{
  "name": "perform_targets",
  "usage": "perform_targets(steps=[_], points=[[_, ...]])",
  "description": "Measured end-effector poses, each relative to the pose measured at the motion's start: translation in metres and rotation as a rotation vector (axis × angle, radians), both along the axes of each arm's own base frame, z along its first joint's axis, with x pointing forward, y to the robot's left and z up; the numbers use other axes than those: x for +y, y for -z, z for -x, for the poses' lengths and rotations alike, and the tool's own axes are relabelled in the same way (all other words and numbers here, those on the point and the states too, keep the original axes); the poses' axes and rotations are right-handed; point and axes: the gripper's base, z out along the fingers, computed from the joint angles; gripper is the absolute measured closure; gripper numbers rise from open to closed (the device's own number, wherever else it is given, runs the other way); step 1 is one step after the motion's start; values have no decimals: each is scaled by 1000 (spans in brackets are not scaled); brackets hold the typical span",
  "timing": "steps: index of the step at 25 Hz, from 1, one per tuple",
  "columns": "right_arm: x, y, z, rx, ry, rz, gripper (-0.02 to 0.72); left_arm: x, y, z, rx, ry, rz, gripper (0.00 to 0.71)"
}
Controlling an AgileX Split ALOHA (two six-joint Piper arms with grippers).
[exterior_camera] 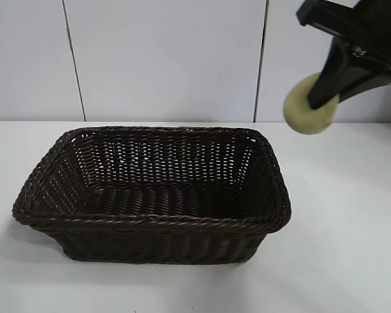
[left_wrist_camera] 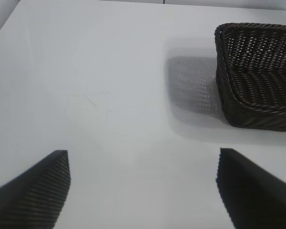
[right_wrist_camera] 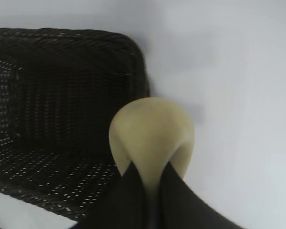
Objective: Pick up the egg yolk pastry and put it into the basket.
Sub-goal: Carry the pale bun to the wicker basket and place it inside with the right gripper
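Above the table (exterior_camera: 352,215), off the basket's far right corner, your right gripper (exterior_camera: 326,91) has the egg yolk pastry (exterior_camera: 309,111) pinched between nearly closed fingers, clear of the surface. I'd call the pick done; transport and release are left.

- Position: in the exterior view the pastry hangs just outside the basket (exterior_camera: 153,225) rim, to its right and higher. The right wrist view agrees: the pastry (right_wrist_camera: 151,136) sits over the rim corner, with the basket (right_wrist_camera: 62,95) interior mostly to one side. It isn't over the opening yet, by my read.
- Remaining: shift it towards the basket's centre, lower, then open.
- Pastry: pale cream-yellow, smooth, matte, rounded. The fingers bite into its edge, so it looks soft and may deform or stick on release.
- Basket: dark brown wicker, rectangular, braided rim, sloping open-weave walls, nothing visible inside. The weave should stop the pastry rolling.
- Left gripper (left_wrist_camera: 143,191): idle, fingers spread wide with nothing between them, hanging over bare table with the basket (left_wrist_camera: 257,76) well apart from it.
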Motion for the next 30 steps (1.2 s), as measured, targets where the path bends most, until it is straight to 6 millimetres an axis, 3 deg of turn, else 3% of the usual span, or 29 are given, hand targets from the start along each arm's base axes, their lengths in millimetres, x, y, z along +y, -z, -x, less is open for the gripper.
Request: perform_targets(steps=[8, 15, 25, 30], points=[[64, -7, 21, -94, -133, -70, 680, 0, 0, 0, 0, 0, 0, 104], [94, -1, 27, -146, -179, -106, 680, 0, 0, 0, 0, 0, 0, 104], [113, 63, -7, -105, -107, -71, 681, 0, 0, 0, 0, 0, 0, 104], [117, 92, -14, -44, -96, -39, 681, 0, 0, 0, 0, 0, 0, 104]])
